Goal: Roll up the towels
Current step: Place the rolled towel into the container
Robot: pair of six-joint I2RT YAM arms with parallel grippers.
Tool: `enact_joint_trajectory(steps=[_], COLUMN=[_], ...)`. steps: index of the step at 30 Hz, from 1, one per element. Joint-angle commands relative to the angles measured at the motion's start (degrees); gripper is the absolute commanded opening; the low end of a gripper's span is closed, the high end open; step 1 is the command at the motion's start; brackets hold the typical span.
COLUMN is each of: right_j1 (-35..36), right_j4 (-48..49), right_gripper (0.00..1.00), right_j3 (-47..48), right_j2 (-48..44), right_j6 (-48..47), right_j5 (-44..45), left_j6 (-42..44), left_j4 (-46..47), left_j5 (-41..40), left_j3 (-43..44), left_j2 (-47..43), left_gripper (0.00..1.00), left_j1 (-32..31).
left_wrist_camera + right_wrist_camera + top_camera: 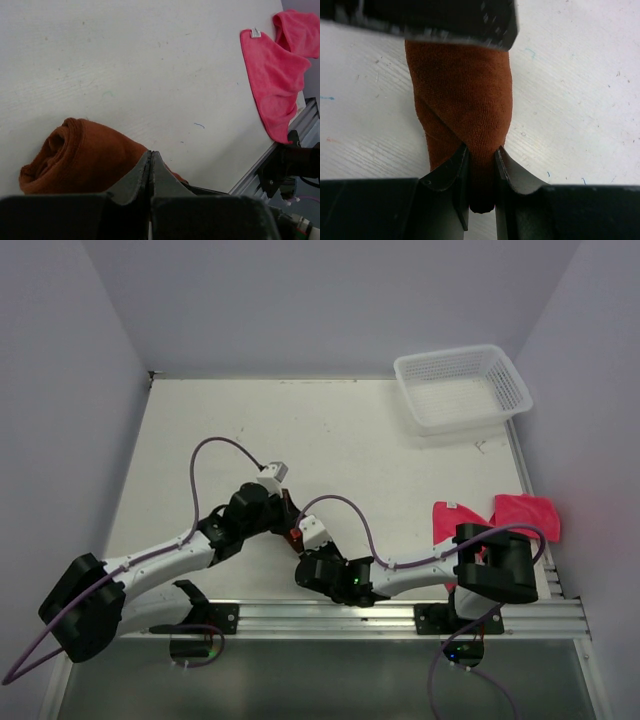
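Note:
The rust-brown towel (75, 155) lies rolled into a thick bundle on the white table, near the front edge between the two arms (293, 530). My right gripper (481, 150) is shut on one end of the roll (465, 90), with cloth filling the gap between its fingers. My left gripper (150, 152) is shut with nothing in it. Its tips are moving in the air above the roll, and its dark body crosses the top of the right wrist view (445, 20). The pink towel (500, 515) lies loosely spread at the table's right edge (275, 85).
A white mesh basket (462, 388) stands at the back right corner. An aluminium rail (400, 615) runs along the near edge of the table. Grey walls close in on the left, back and right.

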Motion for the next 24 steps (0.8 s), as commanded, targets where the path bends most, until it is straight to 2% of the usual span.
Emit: enact_joint_trajectory(steps=[1, 4, 6, 7, 9, 10, 16, 17, 20, 24], right_j1=[0.07, -0.01, -0.02, -0.02, -0.1, -0.71, -4.92, -5.72, -9.15, -10.82], right_j4=[-2.63, -3.5, -3.68, -3.68, -3.68, -4.99, -2.73, -2.02, 0.26, 1.68], right_gripper=[0.1, 0.13, 0.19, 0.37, 0.52, 0.63, 0.8, 0.93, 0.99, 0.99], right_j3=[1.62, 2.23, 2.5, 2.59, 2.59, 2.76, 2.33, 2.15, 2.32, 4.6], right_j2=[1.09, 1.09, 0.57, 0.22, -0.83, -1.36, -8.03, -8.65, -8.84, -4.45], right_j6=[0.07, 0.25, 0.34, 0.42, 0.6, 0.69, 1.57, 1.48, -0.35, -2.03], right_j5=[0.99, 0.29, -0.68, -1.03, -2.35, -3.22, -13.41, -15.43, -22.64, -27.04], left_j6=[-1.28, -1.45, -1.28, -1.37, -1.54, -1.54, -1.72, -1.72, -2.16, -2.6], left_j4=[3.89, 4.86, 4.42, 4.16, 3.89, 3.89, 3.63, 3.72, 3.54, 3.54], left_j5=[0.68, -0.46, -1.6, -2.04, -2.83, -2.92, -2.93, -2.75, -2.92, -3.1], left_j3=[-3.31, -6.12, -7.09, -7.53, -7.97, -8.15, -8.23, -8.32, -8.59, -9.11], left_j2=[2.01, 4.29, 5.79, 5.88, 5.62, 5.45, 4.83, 4.83, 5.09, 4.57], left_gripper=[0.0, 0.0, 0.0, 0.0, 0.0, 0.0, 0.0, 0.0, 0.0, 0.0], left_j1=[-0.56, -0.56, -0.65, -0.56, -0.56, -0.56, -0.65, -0.65, -0.56, -0.56])
